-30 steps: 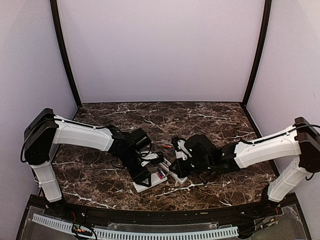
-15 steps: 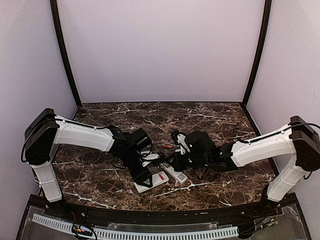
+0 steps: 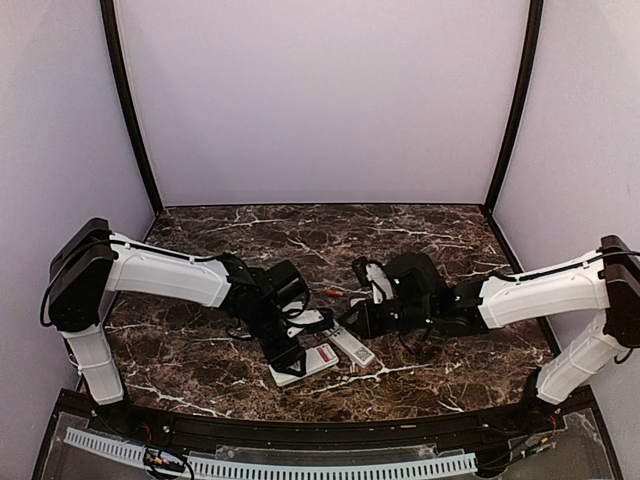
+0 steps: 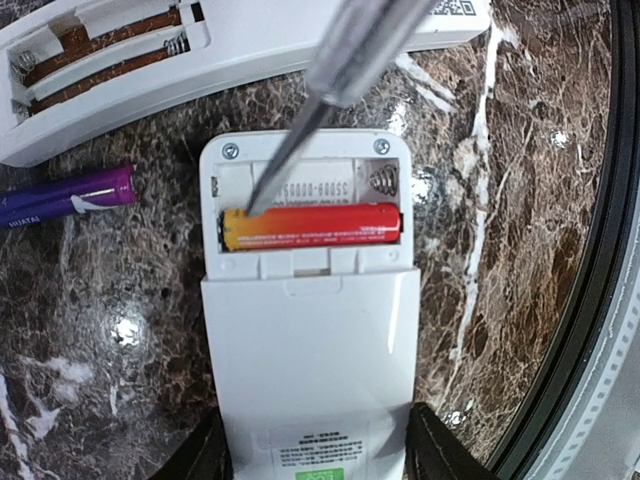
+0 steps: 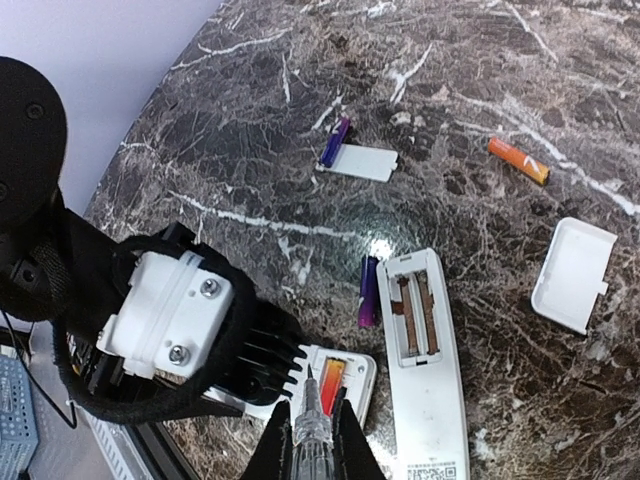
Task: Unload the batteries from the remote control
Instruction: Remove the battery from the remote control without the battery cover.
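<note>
**One cell left to pry out**

The right gripper (image 5: 313,452) is clamped tight on a thin pry tool (image 5: 311,400). The tool's tip hovers above the open bay of the remote (image 4: 310,350) just ahead of it. The left gripper (image 4: 315,458) stands about half open, its fingers (image 4: 205,452) pressed to the remote's two sides, holding it flat on the table (image 4: 520,250).

Below the tool tip an orange battery (image 4: 310,227) lies in the slot nearer the left gripper. The slot beyond it is bare, its spring showing, so this remote is half unloaded.

Just past it, to the tool's right, a second remote (image 5: 422,340) lies with both slots empty. A purple battery (image 5: 368,290) rests along its left edge, touching or just beside it. Farther out from the right gripper, a far purple battery (image 5: 335,142) lies against a cover (image 5: 362,162). A loose orange battery (image 5: 518,161) sits well off to the right, and a second cover (image 5: 575,275) lies apart from the rest.

By my count three cells are out and one remains. Lifting it free would likely finish the job.
</note>
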